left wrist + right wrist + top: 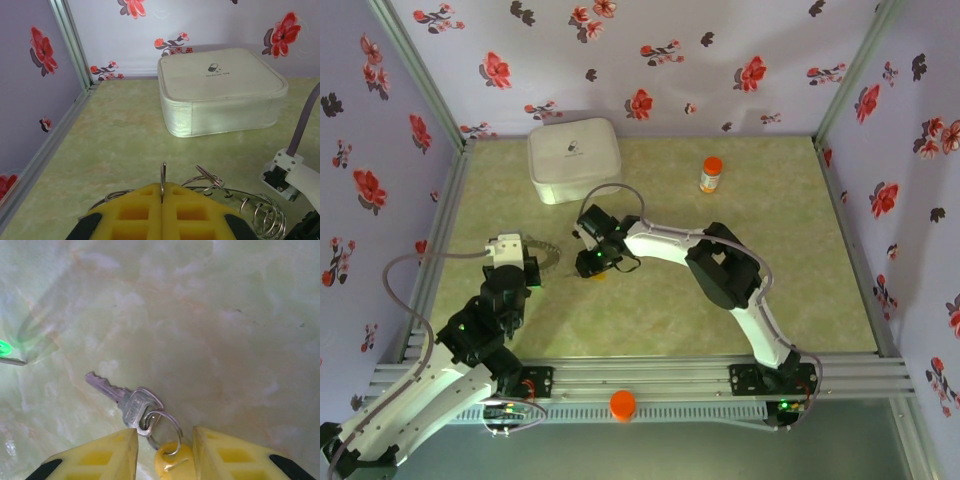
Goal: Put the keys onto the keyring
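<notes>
Left fingers (135,210): clenched on the keyring (163,175), whose thin band stood upright between them at the lower centre of the left wrist frame
Right fingers (100,460): apart, straddling the yellow key tag (172,465) at the bottom edge
Silver key (122,399): flat on the bench (210,315), linked to the tag by a small split ring (175,426)
White zip case (220,90): upper right, beyond the keyring

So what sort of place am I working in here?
Probably a robot test cell: floral-papered walls on an aluminium frame, marbled tabletop, staged props like the white case and orange-capped bottle.
</notes>
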You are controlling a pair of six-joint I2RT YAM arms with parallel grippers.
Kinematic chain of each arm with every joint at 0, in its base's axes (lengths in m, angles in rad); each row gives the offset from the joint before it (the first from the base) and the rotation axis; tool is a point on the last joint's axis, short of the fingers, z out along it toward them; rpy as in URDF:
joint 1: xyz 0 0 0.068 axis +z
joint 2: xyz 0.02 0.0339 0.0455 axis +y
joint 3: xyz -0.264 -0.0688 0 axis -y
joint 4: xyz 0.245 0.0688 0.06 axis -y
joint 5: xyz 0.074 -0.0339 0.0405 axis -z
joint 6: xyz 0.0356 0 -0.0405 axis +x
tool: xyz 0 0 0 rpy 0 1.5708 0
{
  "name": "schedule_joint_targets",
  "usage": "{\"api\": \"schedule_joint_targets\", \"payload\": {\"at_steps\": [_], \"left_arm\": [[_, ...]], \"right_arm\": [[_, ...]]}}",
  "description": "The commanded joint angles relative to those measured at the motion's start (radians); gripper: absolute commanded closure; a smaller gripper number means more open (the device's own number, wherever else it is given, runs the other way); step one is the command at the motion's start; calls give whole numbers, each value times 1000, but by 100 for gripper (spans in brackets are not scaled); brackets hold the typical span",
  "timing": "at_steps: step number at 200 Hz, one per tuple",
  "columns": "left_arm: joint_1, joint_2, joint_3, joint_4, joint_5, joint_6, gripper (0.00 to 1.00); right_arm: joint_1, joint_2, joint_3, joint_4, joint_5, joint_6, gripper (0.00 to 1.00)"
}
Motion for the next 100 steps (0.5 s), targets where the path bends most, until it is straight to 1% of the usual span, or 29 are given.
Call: {"api": "schedule_joint_targets", "payload": {"at_steps": [1, 70, 82, 100], "left_arm": [[7, -17, 35, 18, -8, -23, 100], [6, -11, 33, 26, -3, -18, 100], [6, -9, 33, 30, -2, -15, 100], [7, -6, 33, 37, 0, -11, 100]], "right_arm": [[10, 28, 34, -29, -42, 3, 69], [12, 46, 64, -52, -61, -10, 79], [13, 51, 71, -61, -62, -15, 79], [13, 59, 85, -77, -46, -22, 74]]}}
